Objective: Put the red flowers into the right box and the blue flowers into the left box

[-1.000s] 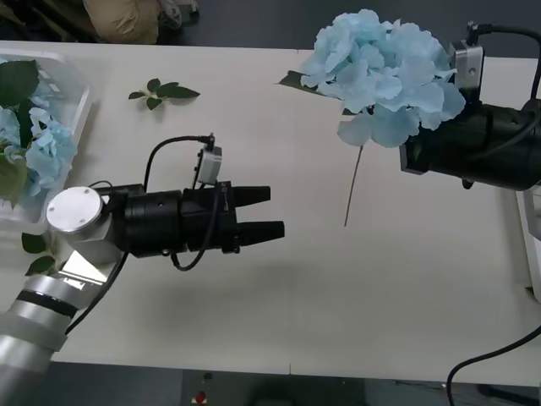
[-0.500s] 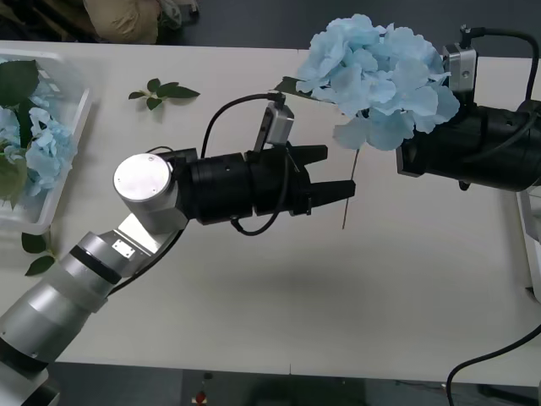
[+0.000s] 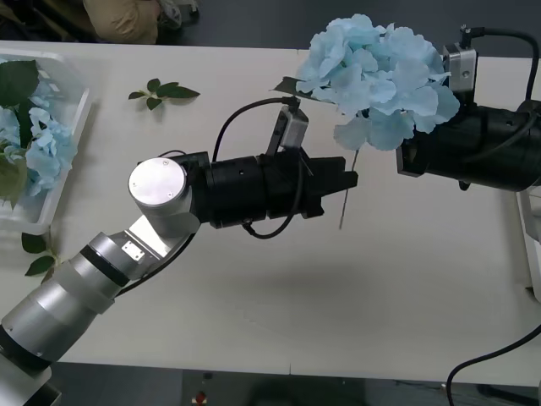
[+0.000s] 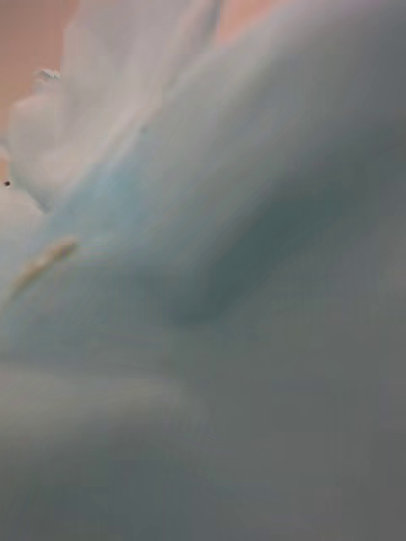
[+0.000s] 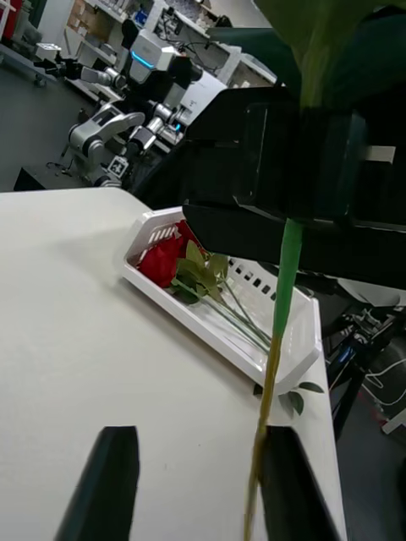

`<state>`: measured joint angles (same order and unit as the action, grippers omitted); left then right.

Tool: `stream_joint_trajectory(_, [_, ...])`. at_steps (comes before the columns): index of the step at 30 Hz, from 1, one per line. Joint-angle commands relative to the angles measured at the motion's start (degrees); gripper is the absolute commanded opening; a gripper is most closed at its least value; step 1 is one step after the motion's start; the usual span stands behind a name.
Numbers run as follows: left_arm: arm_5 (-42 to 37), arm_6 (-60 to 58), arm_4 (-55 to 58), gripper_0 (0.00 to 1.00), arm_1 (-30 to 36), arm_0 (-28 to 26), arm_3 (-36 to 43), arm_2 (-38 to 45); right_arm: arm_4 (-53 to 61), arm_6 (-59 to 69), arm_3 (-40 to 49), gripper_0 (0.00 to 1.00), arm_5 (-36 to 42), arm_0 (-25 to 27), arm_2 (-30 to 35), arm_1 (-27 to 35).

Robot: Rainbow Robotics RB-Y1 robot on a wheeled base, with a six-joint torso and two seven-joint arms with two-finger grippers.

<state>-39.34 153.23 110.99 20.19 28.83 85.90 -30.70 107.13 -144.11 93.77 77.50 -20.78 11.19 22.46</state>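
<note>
My right gripper [image 3: 412, 145] holds a blue flower [image 3: 378, 78] above the table at the right, its fingers hidden behind the big pale-blue head; petals [image 4: 203, 296] press against the right wrist camera. The thin green stem [image 3: 348, 188] hangs down from it. My left gripper [image 3: 342, 182] reaches in from the left, open, with the stem [image 5: 272, 389] between its black fingers [image 5: 292, 482], close against one of them. The left box [image 3: 52, 203] holds more blue flowers [image 3: 42, 144]. Red flowers [image 5: 162, 260] lie in the right box [image 5: 254, 359], whose edge [image 3: 531, 237] shows at the far right.
A green leaf sprig [image 3: 165, 90] lies on the table at the back left. Loose leaves [image 3: 35, 254] sit beside the left box. A black cable [image 3: 486, 359] loops at the front right corner. Bare tabletop spreads under both arms.
My left arm has swung right and forward from the table's left-middle until its fingers straddle the hanging stem. The right arm and the flower have hardly moved.
</note>
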Motion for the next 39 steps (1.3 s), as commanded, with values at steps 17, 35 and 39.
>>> stream_joint_trajectory(17, [0.3, 1.8, 0.9, 0.0, -0.3, 1.4, 0.8, 0.3, -0.8, -2.3, 0.9, 1.0, -1.6, -1.9, 0.4, -0.1])
stream_joint_trajectory(35, [-29.4, -7.9, -13.3, 0.0, 33.1, 0.9, -5.1, 20.0, -0.6, -4.0, 0.9, 1.0, -1.7, -1.9, 2.0, 0.4])
stream_joint_trajectory(39, [-45.0, -8.4, -26.3, 0.0, 40.5, 1.1, -7.2, 34.1, -1.8, -3.2, 0.9, 1.0, -1.7, -1.8, 1.8, 2.9])
